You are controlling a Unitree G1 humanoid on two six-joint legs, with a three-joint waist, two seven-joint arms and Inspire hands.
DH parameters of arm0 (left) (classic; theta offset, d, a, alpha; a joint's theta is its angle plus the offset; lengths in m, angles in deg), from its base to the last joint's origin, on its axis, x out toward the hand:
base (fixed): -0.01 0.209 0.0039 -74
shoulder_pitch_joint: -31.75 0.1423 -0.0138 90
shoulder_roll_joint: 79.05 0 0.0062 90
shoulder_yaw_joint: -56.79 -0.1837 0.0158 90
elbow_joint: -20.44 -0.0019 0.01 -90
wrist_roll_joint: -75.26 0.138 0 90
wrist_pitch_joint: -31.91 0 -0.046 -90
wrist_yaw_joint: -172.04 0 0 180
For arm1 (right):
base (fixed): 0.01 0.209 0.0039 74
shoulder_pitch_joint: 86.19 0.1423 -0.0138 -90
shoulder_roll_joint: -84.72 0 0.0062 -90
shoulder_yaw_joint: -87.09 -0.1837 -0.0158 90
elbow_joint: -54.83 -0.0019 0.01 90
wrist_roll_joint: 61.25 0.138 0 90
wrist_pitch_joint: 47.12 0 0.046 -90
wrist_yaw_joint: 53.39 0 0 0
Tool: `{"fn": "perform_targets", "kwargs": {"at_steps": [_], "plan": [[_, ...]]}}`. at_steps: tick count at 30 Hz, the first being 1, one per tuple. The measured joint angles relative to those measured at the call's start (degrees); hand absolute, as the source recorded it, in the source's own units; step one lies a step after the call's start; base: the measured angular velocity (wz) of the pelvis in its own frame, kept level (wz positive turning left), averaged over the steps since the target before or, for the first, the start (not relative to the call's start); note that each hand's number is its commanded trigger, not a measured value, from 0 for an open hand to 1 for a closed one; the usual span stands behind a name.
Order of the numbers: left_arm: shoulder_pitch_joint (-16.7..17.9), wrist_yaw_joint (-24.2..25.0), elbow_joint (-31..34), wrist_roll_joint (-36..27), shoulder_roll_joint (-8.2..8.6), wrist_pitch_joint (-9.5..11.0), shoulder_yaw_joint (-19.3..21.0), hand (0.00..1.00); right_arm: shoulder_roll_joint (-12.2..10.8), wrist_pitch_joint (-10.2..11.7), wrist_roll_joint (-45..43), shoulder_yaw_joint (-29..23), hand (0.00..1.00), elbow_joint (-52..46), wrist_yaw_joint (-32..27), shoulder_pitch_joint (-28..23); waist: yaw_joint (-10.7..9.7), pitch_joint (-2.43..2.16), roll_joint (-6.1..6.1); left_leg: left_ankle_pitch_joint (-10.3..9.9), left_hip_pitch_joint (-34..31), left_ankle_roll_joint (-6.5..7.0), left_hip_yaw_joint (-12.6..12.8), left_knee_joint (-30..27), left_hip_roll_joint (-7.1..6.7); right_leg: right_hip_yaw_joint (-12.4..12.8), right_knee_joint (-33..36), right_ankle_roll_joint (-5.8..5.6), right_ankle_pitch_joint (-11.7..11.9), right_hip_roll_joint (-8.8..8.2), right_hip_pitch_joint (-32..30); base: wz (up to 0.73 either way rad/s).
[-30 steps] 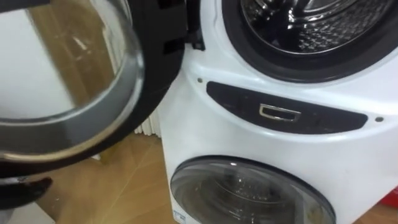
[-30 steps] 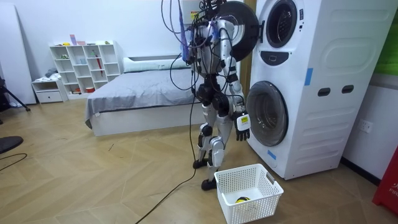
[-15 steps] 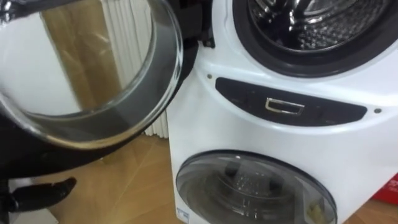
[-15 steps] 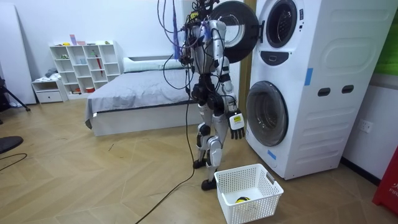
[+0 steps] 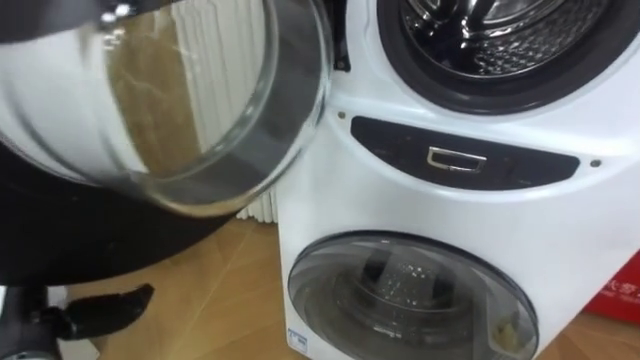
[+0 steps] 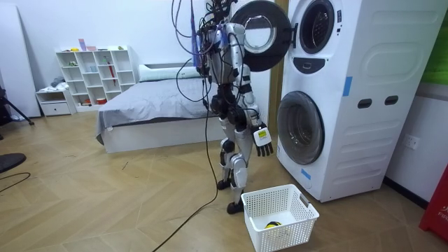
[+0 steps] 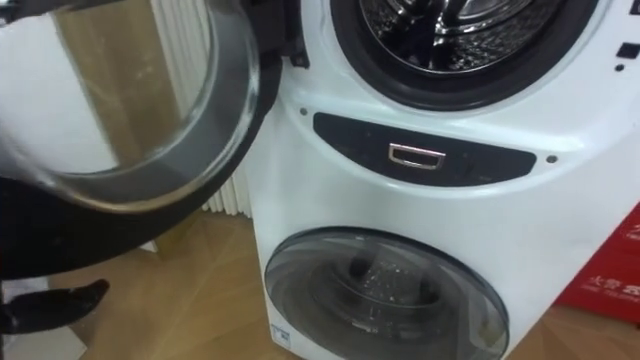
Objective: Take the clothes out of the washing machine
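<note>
upper door (image 5: 180,100) of the washing machine (image 5: 450,230) is open. no clothes show in the visible part of the drum (image 5: 500,40). left hand (image 5: 105,308) is held out left of the machine's lower door (image 5: 410,300), fingers relaxed and empty. removal is judged done.

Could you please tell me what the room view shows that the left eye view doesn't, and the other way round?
The room view adds the white basket on the floor by the robot's feet, the bed and the shelf behind. The left eye view adds the perforated wall of the upper drum and a silver frame on the dark panel. Both share the machine, its upper door swung open and its lower door shut.
</note>
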State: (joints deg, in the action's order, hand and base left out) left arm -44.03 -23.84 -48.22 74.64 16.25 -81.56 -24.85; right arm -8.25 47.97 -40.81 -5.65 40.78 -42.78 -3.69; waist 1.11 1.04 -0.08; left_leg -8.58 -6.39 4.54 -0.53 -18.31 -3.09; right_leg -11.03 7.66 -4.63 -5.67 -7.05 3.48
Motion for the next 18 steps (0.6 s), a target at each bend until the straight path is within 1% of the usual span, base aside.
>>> {"fn": "perform_targets", "kwargs": {"at_steps": [1,2,3,4,5,6,7,8,9,10,11,12,13,14,15,16,17,18], "plan": [[0.00,-0.01,0.21,0.12,0.00,0.00,-1.32,0.00,-0.28,0.04,0.35,0.70,0.00,-0.02,-0.03,0.26,-0.04,-0.14,-0.24,0.71,0.00,-0.22,1.41,0.78,0.40,0.90,0.00,-0.35,-0.24,0.07,-0.34,0.19],[0.00,-0.01,0.40,0.15,0.00,0.00,-2.11,0.00,-0.29,0.04,0.60,1.33,0.00,-0.01,-0.06,0.44,-0.08,-0.21,-0.46,1.08,0.03,-0.24,2.09,1.33,0.55,1.42,0.00,-0.35,-0.25,0.09,-0.54,0.26],[0.00,-0.01,0.90,0.45,-0.04,0.00,-3.93,0.00,-0.37,0.04,0.84,2.06,0.00,0.16,-0.14,0.86,-0.21,-0.24,-0.93,1.95,0.12,-0.53,3.12,2.42,0.63,1.72,-0.02,-0.34,-0.25,-0.11,-0.78,0.26],[0.00,-0.01,1.23,0.98,-0.03,0.00,-5.70,0.00,-0.46,0.04,1.25,2.97,0.00,0.25,-0.41,1.24,-0.20,-0.35,-1.28,2.59,0.17,-0.79,4.83,3.12,0.85,2.08,0.12,-0.31,-0.24,-0.46,-1.33,0.22],[0.00,-0.01,1.44,1.46,-0.04,0.00,-6.46,0.00,-0.53,0.03,1.51,3.37,0.00,0.28,-0.56,1.60,-0.20,-0.25,-1.38,2.83,0.16,-1.10,6.17,3.48,1.20,2.41,0.14,-0.29,-0.22,-0.53,-1.53,0.08],[0.01,-0.01,1.70,1.56,-0.04,0.00,-7.66,0.00,-0.84,-0.02,1.90,3.75,0.00,0.38,-0.73,2.19,-0.09,-0.26,-1.49,3.02,0.14,-1.37,8.11,3.97,1.58,2.70,0.13,-0.18,-0.16,-0.83,-1.94,-0.04],[0.01,-0.01,1.80,1.58,-0.04,0.00,-8.20,0.00,-1.03,-0.02,1.97,3.76,0.00,0.35,-0.75,2.42,-0.01,-0.25,-1.47,3.13,0.14,-1.55,8.46,4.03,1.58,2.76,0.13,-0.07,-0.11,-0.98,-2.07,-0.11],[0.11,0.00,2.07,1.60,-0.06,0.00,-9.29,0.00,-1.61,-0.05,2.23,3.75,0.00,0.35,-0.81,2.85,0.01,-0.27,-1.61,3.31,0.15,-1.87,8.51,3.94,1.38,2.27,0.09,0.81,-0.32,-1.81,-2.20,-0.22],[0.35,0.00,2.64,1.65,-0.01,0.00,-10.28,0.00,-2.20,-0.12,2.36,3.74,0.00,0.38,-0.80,3.20,0.08,-0.13,-1.97,2.97,-0.34,-2.35,8.11,1.33,1.29,0.64,0.20,1.38,-0.24,-2.96,-2.24,-0.55],[0.79,0.01,3.01,2.20,0.19,0.34,-11.17,0.00,-2.31,-0.19,2.40,3.77,0.00,0.23,-0.47,3.83,0.82,0.08,-1.38,-3.41,-1.50,-2.55,4.33,-7.51,2.52,-2.26,2.28,1.56,-0.23,-3.37,-2.56,-0.64],[0.73,0.02,3.20,2.56,0.31,0.63,-11.44,0.00,-2.35,-0.17,2.58,3.82,0.00,-0.03,-0.42,4.17,0.77,-0.24,-0.19,-7.16,-2.85,-2.52,3.05,-11.80,3.26,-3.64,5.02,1.64,-0.76,-2.81,-3.22,-0.63],[0.67,0.39,3.82,2.56,0.45,1.36,-12.02,0.00,-3.15,-0.06,2.50,3.86,0.00,-0.39,-0.42,4.21,0.34,0.07,1.04,-9.44,-4.93,-0.03,2.68,-15.33,4.42,-3.88,10.65,2.43,-2.28,-1.58,-4.45,-0.04],[0.67,0.94,3.83,2.41,0.37,1.37,-12.63,0.00,-4.21,-0.03,2.27,3.90,0.00,-0.29,-0.19,3.88,-1.56,0.06,-0.32,-9.39,-4.10,-0.13,3.62,-13.55,4.59,-4.33,12.31,2.36,-3.46,-1.00,-4.56,0.29],[0.71,1.29,3.81,2.38,0.34,1.37,-13.34,0.00,-4.36,-0.02,2.29,3.86,0.00,-0.27,0.14,3.61,-2.40,-0.17,-0.81,-8.86,-3.67,-0.96,4.80,-11.39,4.79,-4.75,12.25,2.85,-3.82,-0.66,-4.55,0.64],[0.96,2.06,3.81,2.41,0.67,1.36,-15.46,0.00,-4.46,0.00,2.25,3.62,0.00,-0.30,0.46,3.35,-2.89,-0.72,-1.68,-7.18,-1.42,-3.44,8.24,-4.96,4.64,-4.86,11.19,3.59,-4.39,-0.17,-4.78,0.50],[1.11,2.71,3.81,2.44,0.73,1.36,-16.78,0.00,-4.47,0.10,2.11,3.64,0.00,-0.31,0.51,3.37,-2.89,-0.97,-2.09,-6.15,-0.21,-4.44,9.75,-1.63,4.38,-4.62,9.88,3.87,-4.56,-0.03,-4.94,0.52],[1.03,4.44,4.29,2.63,0.57,1.53,-19.59,0.00,-4.46,0.57,1.67,3.59,0.00,-0.13,0.47,3.90,-2.83,-1.11,-2.65,-4.10,0.82,-3.89,11.69,1.75,3.45,-4.53,7.30,3.89,-4.73,0.55,-5.42,0.30],[0.94,5.79,5.05,3.01,0.51,2.40,-21.83,0.00,-4.45,0.58,1.23,3.84,0.00,0.93,0.37,4.96,-2.79,-0.83,-2.76,-1.15,0.81,-0.95,15.77,2.90,3.16,-2.84,4.68,3.60,-4.18,0.83,-6.75,0.40]]}}
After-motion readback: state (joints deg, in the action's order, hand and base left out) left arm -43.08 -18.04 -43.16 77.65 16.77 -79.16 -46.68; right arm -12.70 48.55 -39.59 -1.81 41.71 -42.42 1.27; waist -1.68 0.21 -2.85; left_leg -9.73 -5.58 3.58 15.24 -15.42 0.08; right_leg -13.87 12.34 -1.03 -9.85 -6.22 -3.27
